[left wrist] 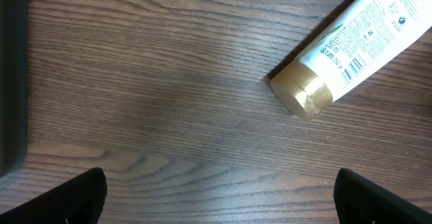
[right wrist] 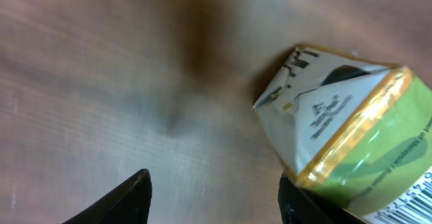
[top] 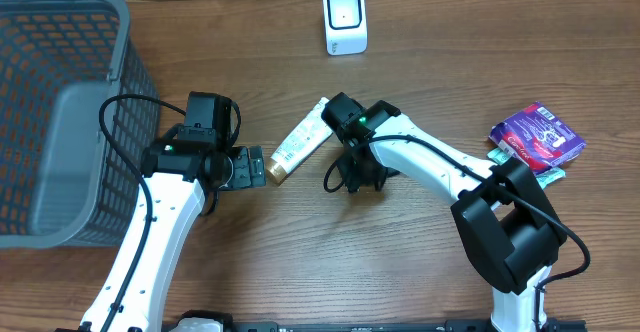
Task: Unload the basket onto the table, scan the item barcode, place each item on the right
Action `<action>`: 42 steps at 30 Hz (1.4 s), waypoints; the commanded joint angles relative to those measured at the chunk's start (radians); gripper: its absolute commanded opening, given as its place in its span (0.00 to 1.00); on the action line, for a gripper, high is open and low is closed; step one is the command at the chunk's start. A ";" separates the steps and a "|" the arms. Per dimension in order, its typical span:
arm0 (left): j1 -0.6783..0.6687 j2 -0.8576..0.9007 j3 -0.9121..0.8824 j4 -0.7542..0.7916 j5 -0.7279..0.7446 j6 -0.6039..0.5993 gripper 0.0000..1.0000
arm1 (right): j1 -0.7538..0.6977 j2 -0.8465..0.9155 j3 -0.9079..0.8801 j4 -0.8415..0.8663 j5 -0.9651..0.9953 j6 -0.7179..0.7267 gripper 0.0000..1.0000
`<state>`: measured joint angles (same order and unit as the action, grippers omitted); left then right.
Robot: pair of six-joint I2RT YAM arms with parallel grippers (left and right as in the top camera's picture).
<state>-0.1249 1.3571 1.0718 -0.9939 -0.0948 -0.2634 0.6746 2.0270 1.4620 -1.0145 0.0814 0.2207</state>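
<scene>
The wooden table (top: 300, 262) has open room along its near middle and between the two arms. At far left, a grey mesh basket (top: 70, 42) runs off the left edge, walling in that side just beside the left arm.

At the right edge lies a purple snack packet (top: 538, 137) on something teal that is mostly hidden beneath it, well apart from the work area.

The white tube (top: 297, 144), the item to scan, lies slantwise at the table's centre between the two claws, with its gold cap (left wrist: 304, 94) toward the near left. A small barcode (left wrist: 354, 69) shows on its upper side.

The left gripper (top: 258, 166) is spread wide, just beside the cap and not touching it. The right gripper (right wrist: 212, 200) is spread too, with bare wood between its fingers. A green-and-white pack sits at its right finger, possibly touching, but the blur makes this unclear.

The white scanner (top: 345, 20) stands upright at the far middle, with clear wood between it and the tube.
</scene>
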 commanded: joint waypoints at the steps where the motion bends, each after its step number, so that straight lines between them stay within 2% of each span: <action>1: -0.006 0.004 -0.003 0.004 -0.009 -0.014 1.00 | -0.014 -0.008 -0.004 0.094 0.139 -0.017 0.63; 6: -0.006 0.004 -0.003 0.004 -0.009 -0.014 1.00 | -0.059 -0.008 -0.004 0.244 0.165 -0.011 0.64; 12: -0.006 0.004 -0.003 0.004 -0.009 -0.014 0.99 | -0.157 -0.009 0.000 0.349 0.129 0.138 0.65; 17: -0.006 0.004 -0.003 0.004 -0.009 -0.014 1.00 | -0.241 -0.037 0.071 0.276 -0.017 0.167 0.63; 23: -0.006 0.004 -0.003 0.004 -0.009 -0.014 1.00 | -0.354 -0.142 0.117 0.179 -0.122 0.181 0.63; 25: -0.006 0.004 -0.003 0.004 -0.009 -0.014 1.00 | -0.407 -0.158 0.117 0.113 -0.132 0.227 0.62; 27: -0.006 0.004 -0.003 0.004 -0.009 -0.014 1.00 | -0.443 -0.153 0.106 0.069 -0.132 0.249 0.57; 30: -0.006 0.004 -0.003 0.004 -0.009 -0.014 1.00 | -0.478 -0.147 0.058 0.068 -0.132 0.253 0.41; 33: -0.006 0.004 -0.003 0.004 -0.009 -0.014 0.99 | -0.499 -0.147 -0.007 0.112 -0.125 0.271 0.26; 36: -0.006 0.004 -0.003 0.004 -0.009 -0.014 1.00 | -0.507 -0.147 -0.080 0.196 -0.124 0.271 0.17; 42: -0.006 0.004 -0.003 0.004 -0.009 -0.014 1.00 | -0.507 -0.147 -0.216 0.383 -0.119 0.278 0.13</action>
<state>-0.1249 1.3571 1.0718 -0.9943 -0.0948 -0.2634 0.1703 1.8851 1.2888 -0.6785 -0.0376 0.4862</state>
